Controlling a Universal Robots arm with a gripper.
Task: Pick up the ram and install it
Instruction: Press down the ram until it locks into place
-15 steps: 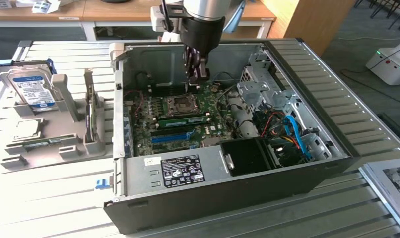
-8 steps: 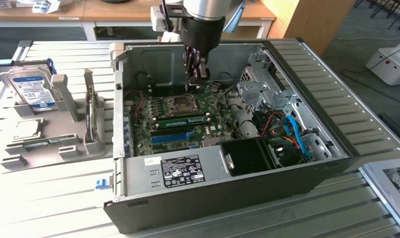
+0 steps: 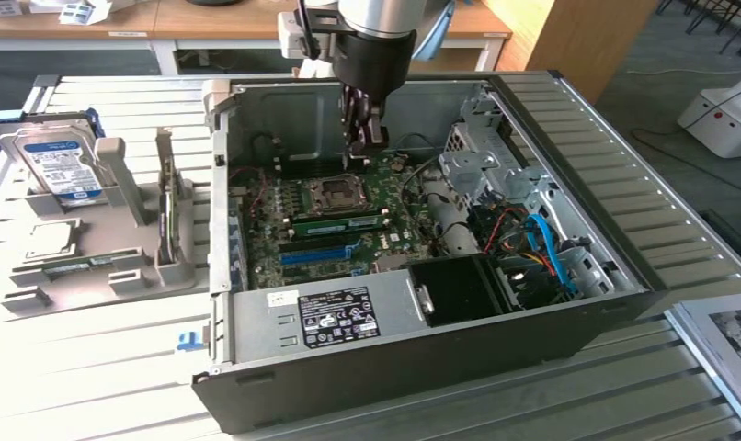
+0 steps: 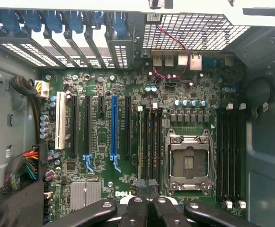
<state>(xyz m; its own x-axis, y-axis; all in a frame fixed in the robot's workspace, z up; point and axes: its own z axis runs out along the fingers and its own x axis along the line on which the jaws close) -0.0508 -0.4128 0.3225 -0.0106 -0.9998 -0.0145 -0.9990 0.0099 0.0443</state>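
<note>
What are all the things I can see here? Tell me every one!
table: one, pale slatted metal, under everything.
computer case: one, black and grey, lying open on the table.
motherboard: one, green, on the floor of the case.
processor socket: one, silver, mid-motherboard.
ram sticks: two, green, one sitting in a slot beside the processor socket and one in the grey holder.
blue slot: one, bright blue, on the motherboard nearer the case's back.
grey holder: one, on the table at the exterior view's left.
hard drive: one, silver with a blue label, standing in the grey holder.
gripper: one, black, shut, hanging above the motherboard inside the case.
</note>
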